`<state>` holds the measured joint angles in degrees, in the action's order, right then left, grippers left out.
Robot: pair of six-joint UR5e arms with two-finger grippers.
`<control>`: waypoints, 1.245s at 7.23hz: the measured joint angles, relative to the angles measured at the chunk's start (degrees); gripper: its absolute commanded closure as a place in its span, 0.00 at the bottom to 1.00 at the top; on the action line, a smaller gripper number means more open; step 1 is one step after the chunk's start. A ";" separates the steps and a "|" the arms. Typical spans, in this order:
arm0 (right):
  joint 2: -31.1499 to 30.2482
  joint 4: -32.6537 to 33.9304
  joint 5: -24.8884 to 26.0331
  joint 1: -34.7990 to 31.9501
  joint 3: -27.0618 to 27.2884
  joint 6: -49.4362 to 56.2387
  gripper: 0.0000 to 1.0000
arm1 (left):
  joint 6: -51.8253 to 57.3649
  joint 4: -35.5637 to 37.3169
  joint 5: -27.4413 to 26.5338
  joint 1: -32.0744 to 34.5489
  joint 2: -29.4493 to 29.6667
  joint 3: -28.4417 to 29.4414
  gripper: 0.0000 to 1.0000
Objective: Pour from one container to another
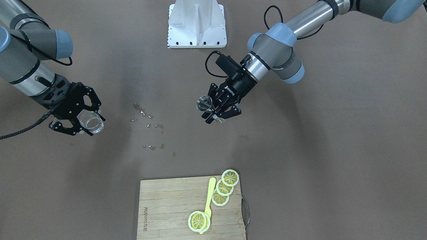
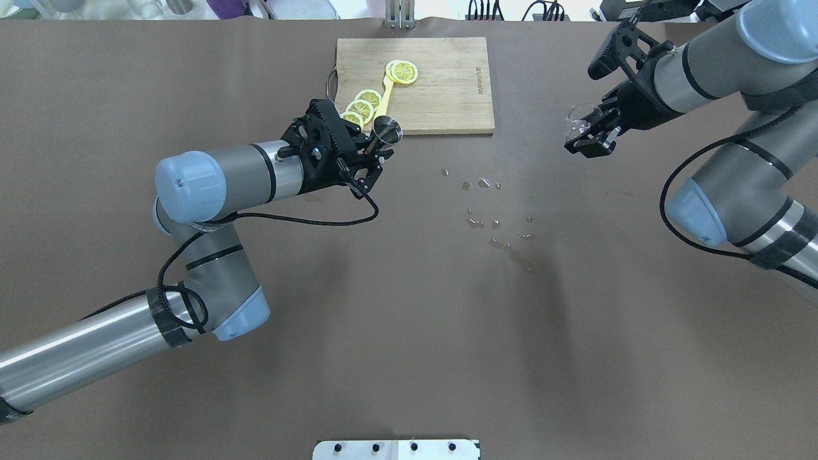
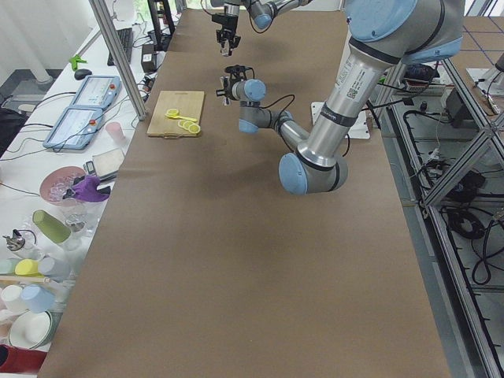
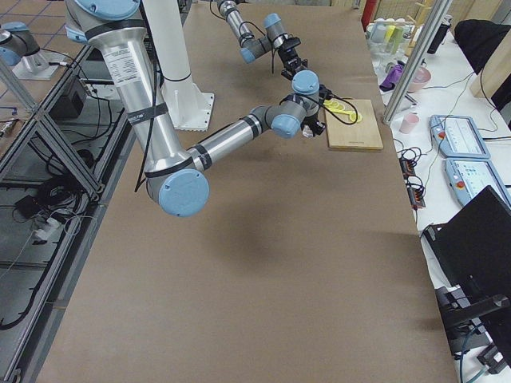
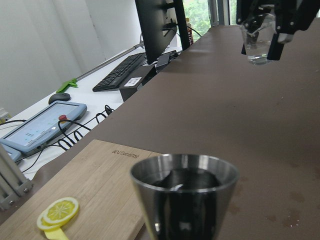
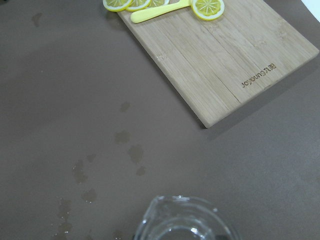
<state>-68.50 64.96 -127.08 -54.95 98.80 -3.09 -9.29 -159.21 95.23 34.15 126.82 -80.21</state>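
Note:
A small steel cup [image 2: 387, 131] is held above the table by my left gripper [image 2: 374, 155], which is shut on it just in front of the cutting board. The same cup [image 1: 204, 102] shows in the front view and fills the bottom of the left wrist view [image 5: 184, 200], upright, with a dark inside. A clear glass [image 2: 578, 120] hangs in the air at the far right, with my right gripper [image 2: 591, 133] shut on it. The glass also shows in the front view [image 1: 90, 121], with its rim at the bottom of the right wrist view [image 6: 182, 220]. The two containers are far apart.
A wooden cutting board [image 2: 447, 96] at the far side carries lemon slices [image 2: 401, 71] and a yellow spoon [image 2: 385, 92]. Several water drops [image 2: 486, 214] lie on the brown table between the arms. The white robot base [image 1: 196, 23] stands at the near edge.

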 measured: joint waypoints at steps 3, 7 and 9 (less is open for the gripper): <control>2.83 6.47 1.60 1.83 0.25 0.11 1.00 | 3.74 -0.62 10.95 2.51 7.42 8.40 1.00; 5.43 13.85 3.79 3.44 1.97 0.60 1.00 | 4.72 -10.06 15.29 2.82 14.94 21.24 1.00; 6.93 17.88 3.83 4.34 2.60 0.76 1.00 | 3.44 -15.82 15.31 2.03 17.17 26.38 1.00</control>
<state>-61.57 82.85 -123.25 -50.61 101.40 -2.33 -5.85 -175.03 110.54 36.19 143.99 -53.83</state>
